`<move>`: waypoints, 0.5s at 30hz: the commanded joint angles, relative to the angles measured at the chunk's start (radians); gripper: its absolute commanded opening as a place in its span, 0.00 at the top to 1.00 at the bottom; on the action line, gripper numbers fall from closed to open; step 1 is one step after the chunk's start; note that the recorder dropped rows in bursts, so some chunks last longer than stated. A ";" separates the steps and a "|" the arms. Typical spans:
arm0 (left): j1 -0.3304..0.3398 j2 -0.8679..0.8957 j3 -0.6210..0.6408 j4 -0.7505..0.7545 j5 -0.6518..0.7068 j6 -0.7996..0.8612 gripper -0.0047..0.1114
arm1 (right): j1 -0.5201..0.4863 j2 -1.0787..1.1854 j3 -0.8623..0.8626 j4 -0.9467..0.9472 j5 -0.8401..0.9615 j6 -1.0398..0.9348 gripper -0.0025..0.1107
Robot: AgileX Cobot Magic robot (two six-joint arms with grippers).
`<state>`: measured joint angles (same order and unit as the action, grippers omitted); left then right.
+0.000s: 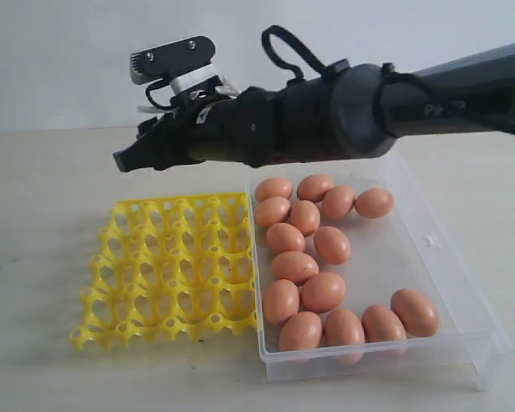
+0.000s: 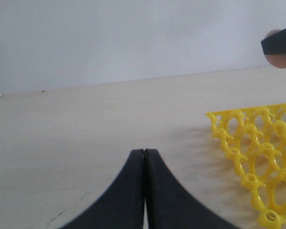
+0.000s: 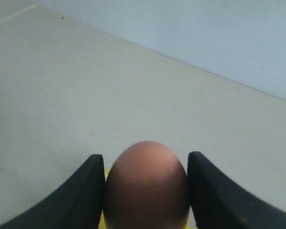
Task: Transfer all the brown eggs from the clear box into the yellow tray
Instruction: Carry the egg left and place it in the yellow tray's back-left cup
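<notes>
My right gripper (image 3: 146,156) is shut on a brown egg (image 3: 146,191) pressed between its two black fingers. In the exterior view the right gripper (image 1: 130,158) has reached across and hangs above the far left part of the yellow tray (image 1: 172,266), whose visible cups hold nothing. The held egg (image 2: 280,61) also peeks in at the edge of the left wrist view, above the tray (image 2: 257,152). Several brown eggs (image 1: 324,292) lie in the clear box (image 1: 463,283), right of the tray. My left gripper (image 2: 144,151) is shut on nothing, high over bare table beside the tray.
The clear box touches the tray's right side. The right arm (image 1: 369,107) spans the scene above the box's far end. A pale wall stands behind the light tabletop (image 1: 43,197).
</notes>
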<state>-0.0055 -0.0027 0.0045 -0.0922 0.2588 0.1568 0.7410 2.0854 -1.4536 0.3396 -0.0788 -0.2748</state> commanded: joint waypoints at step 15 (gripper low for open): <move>-0.006 0.003 -0.005 -0.005 0.010 0.004 0.96 | 0.009 0.242 -0.019 -0.840 -0.483 0.983 0.98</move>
<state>-0.0055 -0.0027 0.0045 -0.0922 0.2698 0.1586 0.7497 2.3099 -1.4655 -0.4819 -0.5272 0.6992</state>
